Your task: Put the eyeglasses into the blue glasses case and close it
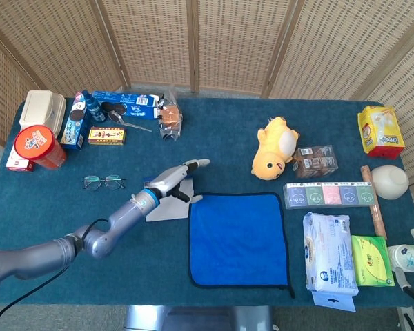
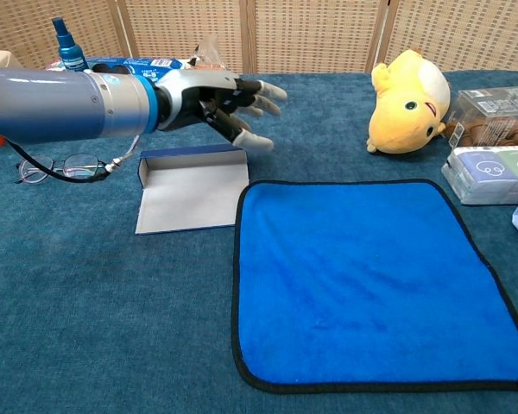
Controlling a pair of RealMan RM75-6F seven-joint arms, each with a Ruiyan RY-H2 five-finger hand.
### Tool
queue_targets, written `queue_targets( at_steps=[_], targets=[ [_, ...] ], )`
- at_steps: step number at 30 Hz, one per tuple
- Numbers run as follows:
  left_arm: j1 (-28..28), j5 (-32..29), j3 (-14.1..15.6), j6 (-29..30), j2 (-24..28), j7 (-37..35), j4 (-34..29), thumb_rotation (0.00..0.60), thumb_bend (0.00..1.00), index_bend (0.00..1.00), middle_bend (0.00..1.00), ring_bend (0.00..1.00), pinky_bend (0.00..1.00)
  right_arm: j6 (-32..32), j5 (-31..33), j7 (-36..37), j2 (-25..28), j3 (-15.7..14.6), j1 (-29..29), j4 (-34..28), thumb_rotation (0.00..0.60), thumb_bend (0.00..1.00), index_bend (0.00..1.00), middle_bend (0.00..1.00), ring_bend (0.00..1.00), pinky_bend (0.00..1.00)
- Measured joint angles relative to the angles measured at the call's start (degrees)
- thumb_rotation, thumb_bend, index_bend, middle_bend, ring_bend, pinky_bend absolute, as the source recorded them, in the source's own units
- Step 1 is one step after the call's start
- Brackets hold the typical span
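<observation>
One hand is held spread and empty above the open case. The eyeglasses are seen left of the case.

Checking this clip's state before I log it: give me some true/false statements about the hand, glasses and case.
1. The eyeglasses lie on the table, outside the glasses case. True.
2. The left hand holds the eyeglasses. False: it holds nothing, fingers spread.
3. The glasses case is closed. False: it lies open, its grey lining showing.
4. The case sits left of the blue cloth. True.
5. The yellow plush toy lies on the blue cloth. False: it lies beyond it.
</observation>
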Motion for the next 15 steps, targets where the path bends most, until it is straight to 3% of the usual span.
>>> queue_targets(
  at_steps=[15],
  targets=[
    [-2.6, 0.6, 1.4, -1.3, -3.9, -0.1, 2.5, 0.557, 0.28, 0.03, 0.11, 0.02, 0.09, 0.6, 0.3, 0.6, 0.2, 0.0, -0.7, 0.2, 0.568, 0.31, 0.15, 0.24, 0.19, 0.14]
  ],
)
